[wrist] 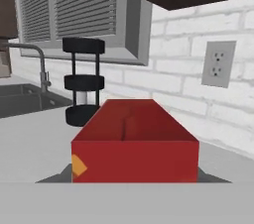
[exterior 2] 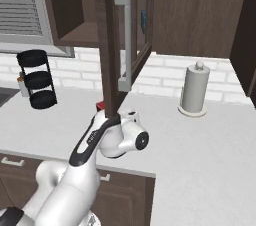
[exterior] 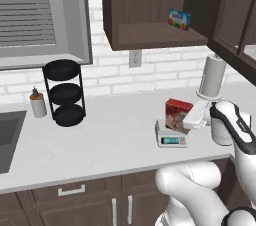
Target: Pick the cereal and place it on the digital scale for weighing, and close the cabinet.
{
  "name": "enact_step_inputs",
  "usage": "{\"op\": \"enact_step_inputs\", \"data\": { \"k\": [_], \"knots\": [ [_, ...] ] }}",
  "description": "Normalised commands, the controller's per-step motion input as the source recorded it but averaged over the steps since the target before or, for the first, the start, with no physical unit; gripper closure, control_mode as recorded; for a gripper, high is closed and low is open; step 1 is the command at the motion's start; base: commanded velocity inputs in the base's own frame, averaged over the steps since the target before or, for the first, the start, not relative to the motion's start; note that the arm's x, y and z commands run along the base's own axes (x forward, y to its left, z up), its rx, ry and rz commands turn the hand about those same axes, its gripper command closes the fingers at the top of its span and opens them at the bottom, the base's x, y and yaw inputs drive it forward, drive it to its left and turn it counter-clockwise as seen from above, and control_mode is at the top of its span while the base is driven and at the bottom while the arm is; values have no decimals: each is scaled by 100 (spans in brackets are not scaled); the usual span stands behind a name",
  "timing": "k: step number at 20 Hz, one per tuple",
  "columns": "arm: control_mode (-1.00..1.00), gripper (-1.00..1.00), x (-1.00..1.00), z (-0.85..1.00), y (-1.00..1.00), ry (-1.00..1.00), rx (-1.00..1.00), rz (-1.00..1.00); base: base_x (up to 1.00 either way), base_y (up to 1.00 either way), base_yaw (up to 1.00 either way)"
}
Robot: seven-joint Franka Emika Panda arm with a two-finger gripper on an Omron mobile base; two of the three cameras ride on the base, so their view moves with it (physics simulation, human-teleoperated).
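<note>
The red cereal (exterior: 177, 111) stands upright on the digital scale (exterior: 172, 138) on the counter, right of centre. My gripper (exterior: 189, 119) is at the box's right side, level with it, and its fingers are hidden behind the white hand. In the hand view the cereal (wrist: 134, 141) sits very close and centred, with grey slivers of the gripper's fingers on either side of it. The cabinet (exterior: 150, 0) hangs above with its glass-paned door (exterior: 235, 15) swung open over the arm. From the right, that door (exterior 2: 107, 45) and its long metal handle (exterior 2: 123, 35) hide most of the cereal (exterior 2: 100, 105).
A small blue-and-green box (exterior: 179, 18) lies on the cabinet shelf. A paper towel roll (exterior: 212, 76) stands behind the arm. A black three-tier rack (exterior: 64, 92) and a soap dispenser (exterior: 37, 102) stand at the left, by the sink (exterior: 7, 137). An outlet (exterior: 135, 58) is on the brick wall.
</note>
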Motion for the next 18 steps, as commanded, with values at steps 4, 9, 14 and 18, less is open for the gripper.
{"op": "enact_step_inputs", "data": {
  "k": [4, 9, 14, 18],
  "knots": [
    [-100, 100, 5, -16, -12, 0, 0, 3, 0, 0, 0],
    [-100, 100, 23, -3, -1, 0, 1, 4, 0, 0, 0],
    [-100, 100, 39, 0, 0, 0, 0, 3, 0, 0, 0],
    [-100, 100, 30, -11, 0, -1, 0, 4, 0, 0, 0]
  ]
}}
